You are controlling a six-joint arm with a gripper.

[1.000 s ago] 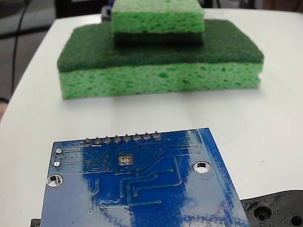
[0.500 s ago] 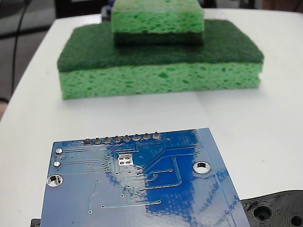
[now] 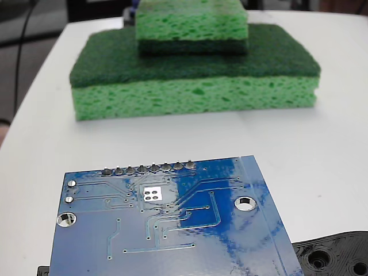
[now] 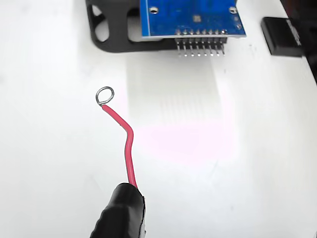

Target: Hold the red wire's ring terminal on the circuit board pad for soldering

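Note:
In the wrist view the red wire (image 4: 127,144) rises from its black-sleeved end (image 4: 121,213) at the bottom edge, where my gripper (image 4: 119,229) is shut on it. Its silver ring terminal (image 4: 104,95) hangs over bare white table, well short and left of the circuit board (image 4: 190,17) at the top edge. The pad (image 4: 197,19) shows there as a small grey square. In the fixed view the blue circuit board (image 3: 172,230) fills the foreground, with the square silver pad (image 3: 153,194) just below its row of grey solder points (image 3: 148,169). No wire or gripper appears in that view.
Two stacked green sponges (image 3: 195,80) stand behind the board in the fixed view. A black plastic part (image 3: 336,256) lies at the board's lower right. The wrist view shows the board's pin row (image 4: 200,47), a black holder (image 4: 111,29) and a black block (image 4: 282,37).
Only the glare on the board's glossy surface has shifted; the board and sponges have not moved.

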